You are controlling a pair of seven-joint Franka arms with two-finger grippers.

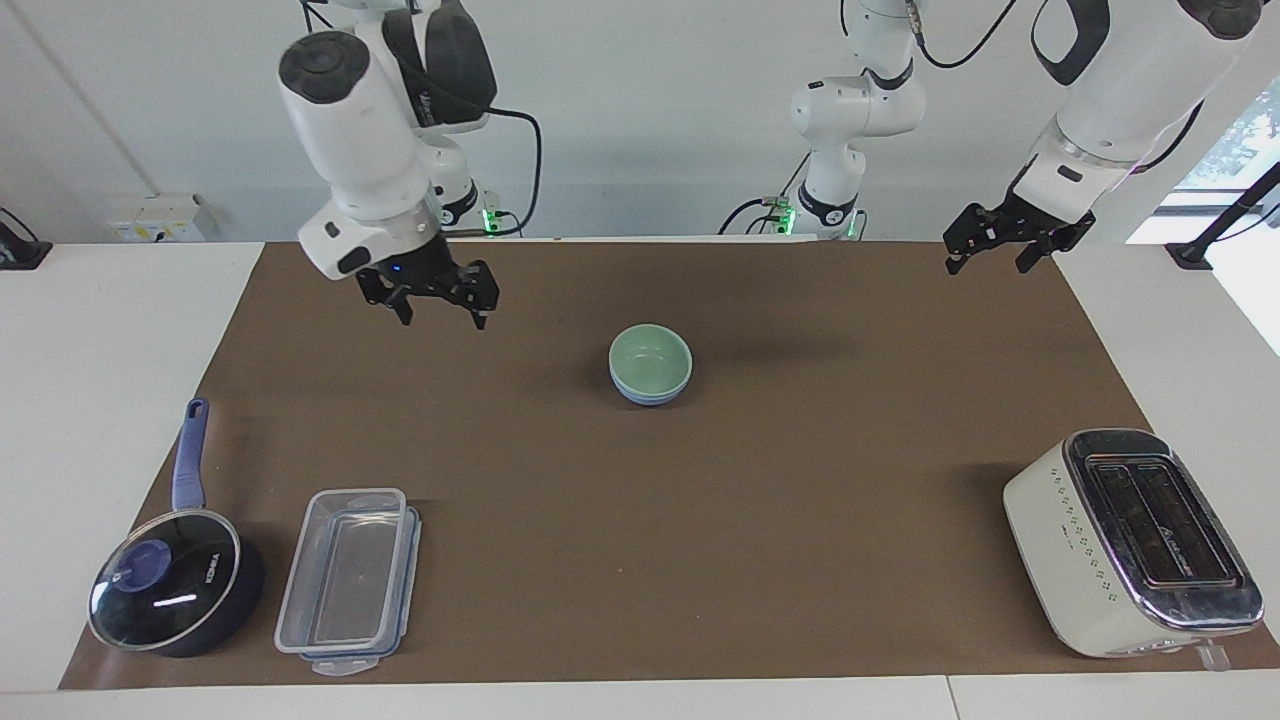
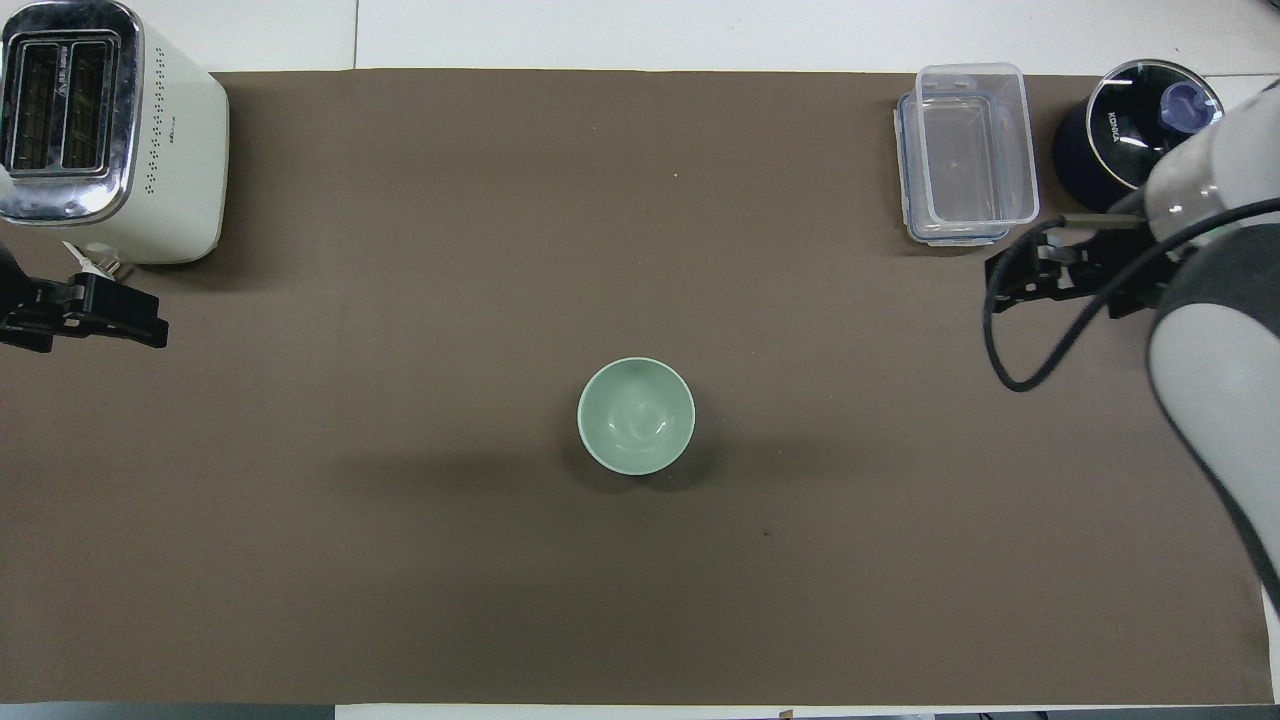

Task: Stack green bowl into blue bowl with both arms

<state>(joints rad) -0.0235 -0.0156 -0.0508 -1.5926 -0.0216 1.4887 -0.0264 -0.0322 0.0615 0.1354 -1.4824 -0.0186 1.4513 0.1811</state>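
The green bowl [image 1: 650, 355] sits nested in the blue bowl [image 1: 648, 393] at the middle of the mat [image 1: 800, 520], only a thin blue rim showing beneath it. From above the green one hides the blue altogether, so I judge the seating from the facing view, where it looks level.

My right gripper [image 1: 436, 295] hangs in the air over the mat toward my right arm's end of the table, fingers spread wide, holding nothing, well apart from the bowls. My left gripper [image 1: 1005, 245] waits over the mat's edge at the other end, also spread and empty.

I'd say the stacking itself is done and this is the pull-away step. What's left calls for little: bring my right arm clear to rest without brushing the stack.
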